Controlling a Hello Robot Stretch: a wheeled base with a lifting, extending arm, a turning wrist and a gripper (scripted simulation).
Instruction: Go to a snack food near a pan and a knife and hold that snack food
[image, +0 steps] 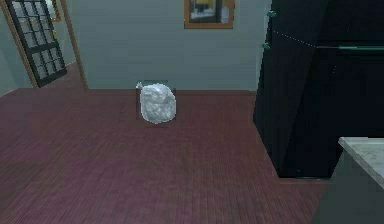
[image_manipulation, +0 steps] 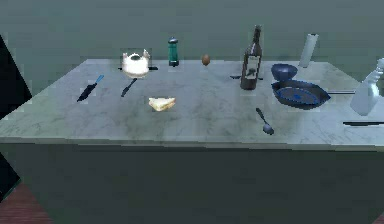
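Marble countertop (image_manipulation: 200, 128) lies along the robot's reaching side. Toward its front, a pale bready snack (image_manipulation: 161, 103) lies flat and free to lift, with a knife (image_manipulation: 88, 90) to its left and a dark pan (image_manipulation: 300, 96) to its right. A wine bottle (image_manipulation: 252, 60) stands upright behind. How the gripper stands, I cannot tell.

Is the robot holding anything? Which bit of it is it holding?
That cannot be told. The pale snack lies on the counter, left of the pan.

Picture edge cuts the pale bottle (image_manipulation: 368, 92); brown blob (image_manipulation: 206, 60) unidentifiable.
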